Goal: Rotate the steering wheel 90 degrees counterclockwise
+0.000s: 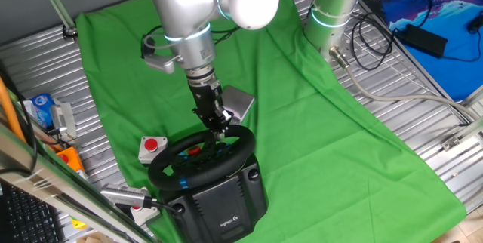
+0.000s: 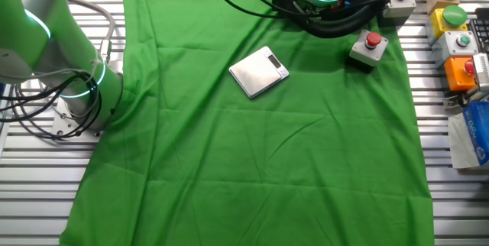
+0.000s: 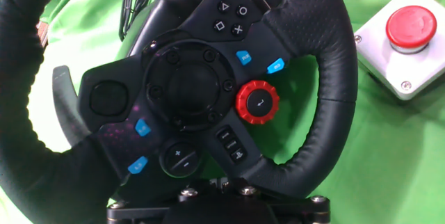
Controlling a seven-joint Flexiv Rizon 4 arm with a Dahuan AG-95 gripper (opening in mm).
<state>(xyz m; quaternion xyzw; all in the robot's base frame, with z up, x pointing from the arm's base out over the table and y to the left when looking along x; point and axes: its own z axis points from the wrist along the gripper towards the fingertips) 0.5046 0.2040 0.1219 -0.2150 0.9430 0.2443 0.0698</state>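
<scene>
The steering wheel (image 1: 245,149) is a black rim with red and blue hub buttons, standing on a dark grey base (image 1: 226,209) at the front of the green cloth. My gripper (image 1: 220,124) comes down from above onto the far part of the rim. In the hand view the wheel (image 3: 334,78) fills the frame, with its hub tilted and the red dial (image 3: 257,102) right of centre. The rim runs under my gripper (image 3: 217,182) at the bottom edge, and the jaws stand close together on it. The wheel is out of the other fixed view.
A small white box with a red button (image 1: 152,147) sits left of the wheel; it also shows in the other fixed view (image 2: 371,46) and the hand view (image 3: 407,40). A silver scale (image 1: 240,103) lies behind the wheel. A second arm's base (image 1: 332,9) stands at the back. Button boxes (image 2: 458,40) line one edge.
</scene>
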